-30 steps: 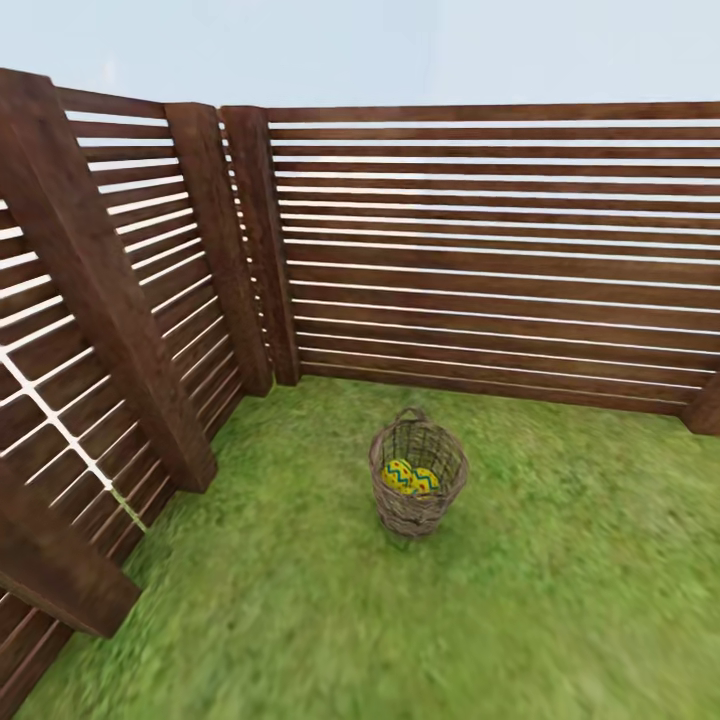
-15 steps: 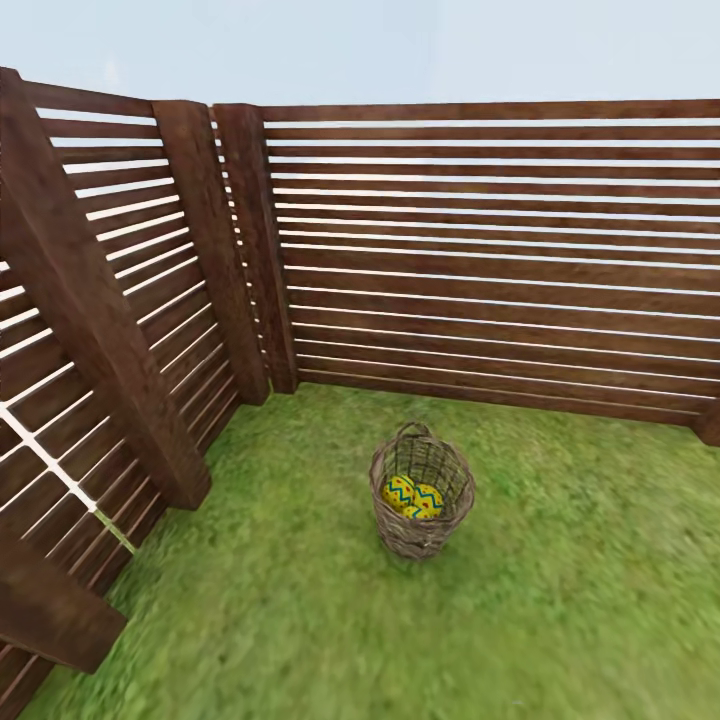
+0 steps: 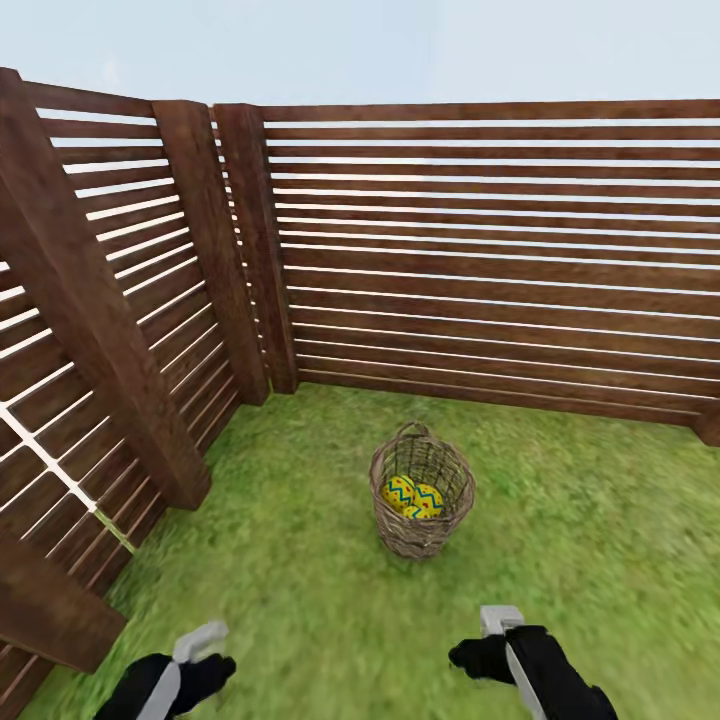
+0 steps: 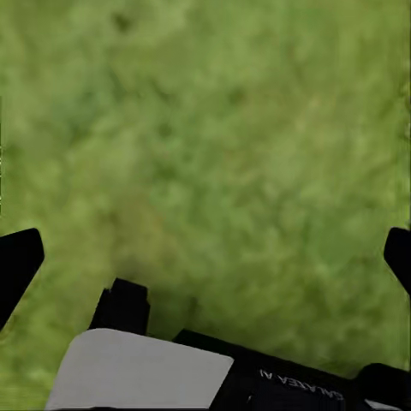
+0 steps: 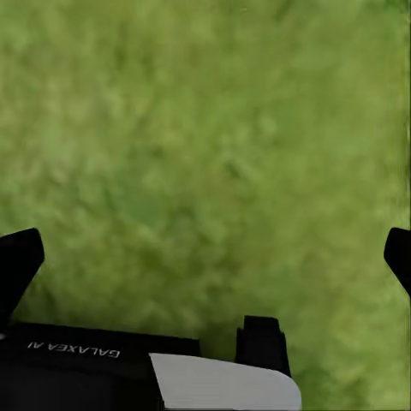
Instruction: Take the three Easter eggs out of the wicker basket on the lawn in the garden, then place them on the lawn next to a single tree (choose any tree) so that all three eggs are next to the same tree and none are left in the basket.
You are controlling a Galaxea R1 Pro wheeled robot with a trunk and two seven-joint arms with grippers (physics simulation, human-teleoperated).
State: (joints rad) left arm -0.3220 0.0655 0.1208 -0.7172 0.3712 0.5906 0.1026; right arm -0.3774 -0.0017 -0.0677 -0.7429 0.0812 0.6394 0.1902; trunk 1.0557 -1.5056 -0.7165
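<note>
Right, eyes on the small round tan-brown woven wicker basket (image 3: 421, 492), standing upright on the green grass lawn (image 3: 300, 590) in the fenced corner. Down inside it sit the yellow Easter eggs with blue zigzag bands (image 3: 411, 496) — two show clearly through the open mouth, pressed side by side; a third shows partly, below and between them, in the head view. None are out on the grass yet.

Moving outward: the brown horizontal-slat wooden fence (image 3: 500, 260) closes in behind the basket and along the robot's left, apart from it with grass between.

Now the arms. Low at the near edge of the head view, the left gripper (image 3: 205, 640) and the right gripper (image 3: 500, 622) hang above bare grass, both well short of the basket. Each wrist view looks past widely spread dark fingers (image 4: 19, 261) (image 5: 19, 257) at plain turf, so both are wide open and holding nothing.

And the relation that matters: the basket lies ahead of both grippers, between the two but distinctly toward the right one. By my reading the right arm is the nearer and has the straighter line. The basket's mouth faces up, so the reach wants to go forward and then down from above the rim, fingers dropping onto an egg.
</note>
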